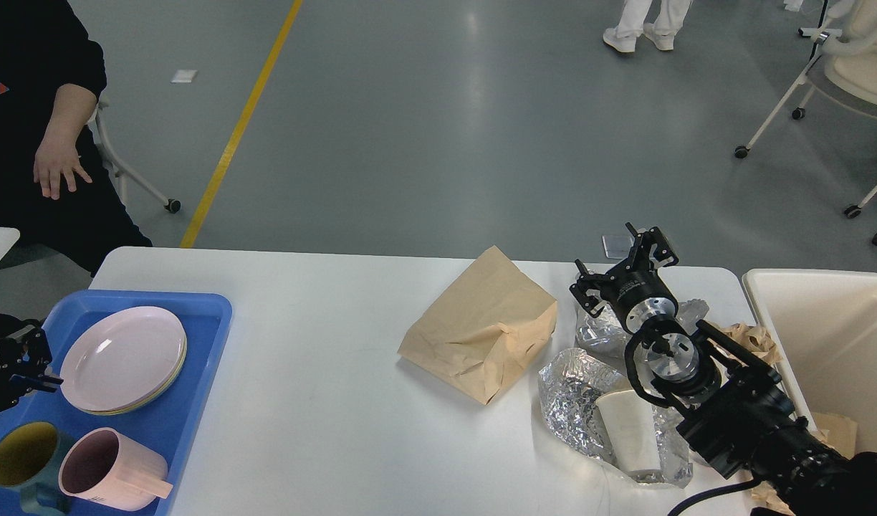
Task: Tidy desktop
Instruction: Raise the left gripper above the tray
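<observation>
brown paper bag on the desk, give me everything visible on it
The brown paper bag is plain kraft-coloured paper, unprinted as far as this view shows, creased and dented near its right end. It lies flat on its side on the white desktop, roughly mid-table, turned at an angle, its shorter far end pointing away from the robot. Crumpled silver foil sits just to its right; contact there cannot be told. Neither gripper touches it.

A glossy grey floor [438,122] reflects overhead light, crossed by a yellow line [241,122]. White wheeled chairs [840,79] stand at right; a seated person [30,122] is at left.
</observation>
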Action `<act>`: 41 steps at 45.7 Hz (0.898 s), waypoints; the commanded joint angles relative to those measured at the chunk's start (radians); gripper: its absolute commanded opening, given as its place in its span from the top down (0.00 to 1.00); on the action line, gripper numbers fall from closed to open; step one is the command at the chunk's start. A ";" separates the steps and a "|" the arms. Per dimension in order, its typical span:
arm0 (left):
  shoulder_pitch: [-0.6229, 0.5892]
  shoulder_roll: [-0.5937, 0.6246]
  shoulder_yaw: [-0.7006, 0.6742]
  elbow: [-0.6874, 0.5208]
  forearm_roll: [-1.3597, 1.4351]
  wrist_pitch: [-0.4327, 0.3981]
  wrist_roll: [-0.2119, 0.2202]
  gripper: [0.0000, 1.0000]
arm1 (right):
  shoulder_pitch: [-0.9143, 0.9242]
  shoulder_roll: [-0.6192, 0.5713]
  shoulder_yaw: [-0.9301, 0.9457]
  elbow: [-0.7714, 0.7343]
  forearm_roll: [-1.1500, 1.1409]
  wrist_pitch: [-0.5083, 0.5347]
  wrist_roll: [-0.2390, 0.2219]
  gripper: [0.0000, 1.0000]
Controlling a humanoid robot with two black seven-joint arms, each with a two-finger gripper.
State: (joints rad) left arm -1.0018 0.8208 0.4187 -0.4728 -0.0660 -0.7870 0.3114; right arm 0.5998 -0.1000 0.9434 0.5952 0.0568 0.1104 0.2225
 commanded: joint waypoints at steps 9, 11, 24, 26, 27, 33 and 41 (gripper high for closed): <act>0.002 0.000 -0.009 0.006 -0.002 0.021 0.000 0.66 | 0.000 0.000 0.000 0.000 0.000 0.000 0.000 0.00; 0.000 0.001 -0.018 0.006 -0.003 0.055 -0.002 0.49 | 0.000 0.000 0.000 0.000 0.000 0.000 0.000 0.00; 0.002 0.005 -0.187 0.017 -0.002 0.313 0.061 0.04 | 0.000 0.000 0.000 0.000 0.000 0.000 0.000 0.00; 0.000 0.003 -0.201 0.054 -0.002 0.318 0.061 0.04 | 0.000 0.000 0.000 0.000 0.000 0.000 0.000 0.00; -0.001 -0.002 -0.205 0.078 -0.002 0.318 0.061 0.04 | 0.000 0.000 0.000 0.000 0.000 0.000 0.000 0.00; -0.014 -0.049 -0.264 0.131 -0.005 0.314 0.048 0.04 | 0.000 -0.001 0.000 0.000 0.000 0.000 0.000 0.00; 0.035 -0.160 -0.445 0.132 -0.017 0.321 0.015 0.04 | 0.000 -0.001 0.000 0.000 0.000 0.000 0.000 0.00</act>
State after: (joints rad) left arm -1.0072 0.7256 0.0809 -0.3428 -0.0798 -0.4698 0.3453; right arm 0.5998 -0.1004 0.9434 0.5952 0.0569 0.1104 0.2225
